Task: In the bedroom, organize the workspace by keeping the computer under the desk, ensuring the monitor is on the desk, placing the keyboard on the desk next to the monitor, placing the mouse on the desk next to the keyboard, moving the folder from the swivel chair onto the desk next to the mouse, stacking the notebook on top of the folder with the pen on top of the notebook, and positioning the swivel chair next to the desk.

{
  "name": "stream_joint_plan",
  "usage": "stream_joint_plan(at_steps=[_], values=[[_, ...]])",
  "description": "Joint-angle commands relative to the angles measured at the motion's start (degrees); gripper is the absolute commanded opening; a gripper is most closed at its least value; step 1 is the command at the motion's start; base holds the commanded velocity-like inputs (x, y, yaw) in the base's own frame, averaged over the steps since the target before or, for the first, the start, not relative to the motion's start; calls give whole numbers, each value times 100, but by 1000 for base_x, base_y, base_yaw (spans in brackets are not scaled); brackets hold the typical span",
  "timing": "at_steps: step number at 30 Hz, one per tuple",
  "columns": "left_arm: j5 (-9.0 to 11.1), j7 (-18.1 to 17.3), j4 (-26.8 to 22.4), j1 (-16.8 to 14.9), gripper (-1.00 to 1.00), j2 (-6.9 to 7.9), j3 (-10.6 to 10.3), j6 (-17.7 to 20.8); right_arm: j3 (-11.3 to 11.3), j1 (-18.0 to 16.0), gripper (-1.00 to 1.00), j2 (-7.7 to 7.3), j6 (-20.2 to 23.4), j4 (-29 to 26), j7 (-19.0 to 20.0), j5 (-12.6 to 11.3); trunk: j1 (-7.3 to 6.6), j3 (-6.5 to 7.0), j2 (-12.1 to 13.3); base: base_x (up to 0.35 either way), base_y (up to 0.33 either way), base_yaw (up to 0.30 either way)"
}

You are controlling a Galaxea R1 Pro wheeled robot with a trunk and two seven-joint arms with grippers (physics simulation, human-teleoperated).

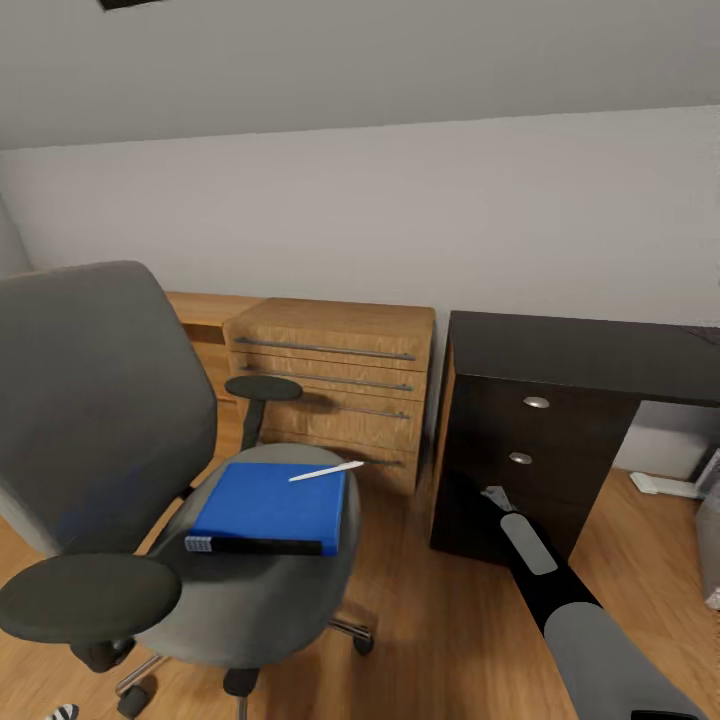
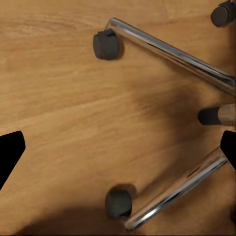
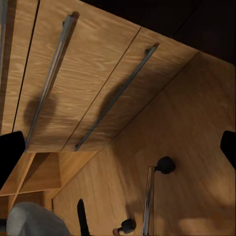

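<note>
Blue is what catches me first from the head camera: the folder lies flat on the seat of the swivel chair, with the white pen resting across its far right corner. I cannot make out a separate notebook; it may be that blue slab. Right of the chair stands a light wooden dresser, and further right the dark desk, its surface bare where I can see it. My right arm reaches low toward the desk's drawers. From the left wrist camera I get something the head misses: the chair's chrome legs and black casters on the wood floor, with the left jaws spread wide apart at the frame edges, holding nothing. The right wrist camera looks at the dresser's drawer fronts and bar handles, right jaws likewise apart and empty. My worry: lifting the folder at a tilt would roll the pen off, and nudging the seat could send the chair rolling on those casters.
</note>
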Motion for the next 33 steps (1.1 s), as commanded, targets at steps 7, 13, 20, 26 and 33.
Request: stream_joint_plan(at_steps=[7, 13, 20, 26, 33], values=[[61, 36, -16, -5, 100, -13, -42, 23, 27, 20, 100, 0, -17, -13, -14, -11, -1, -5, -2, -69, -299, 0], [58, 40, -12, -6, 100, 8, -356, 23, 41, 313, 100, -37, -31, -150, 10, 54, -1, -5, -2, -117, -297, 0], [62, 8, -15, -6, 100, 12, -600, 23, 111, 858, 100, -340, -9, -874, 10, 646, -1, -5, -2, -138, -255, 0], [67, -91, -66, -8, 100, 19, -976, 23, 154, 1181, 100, -480, 37, -1178, 13, 1772, -1, -5, -2, -57, -91, 0], [71, -208, -134, -119, 100, -3, -1406, 23, 188, 1565, 100, -600, 891, -1764, 20, 3808, -4, 17, -1, -16, -26, -40]])
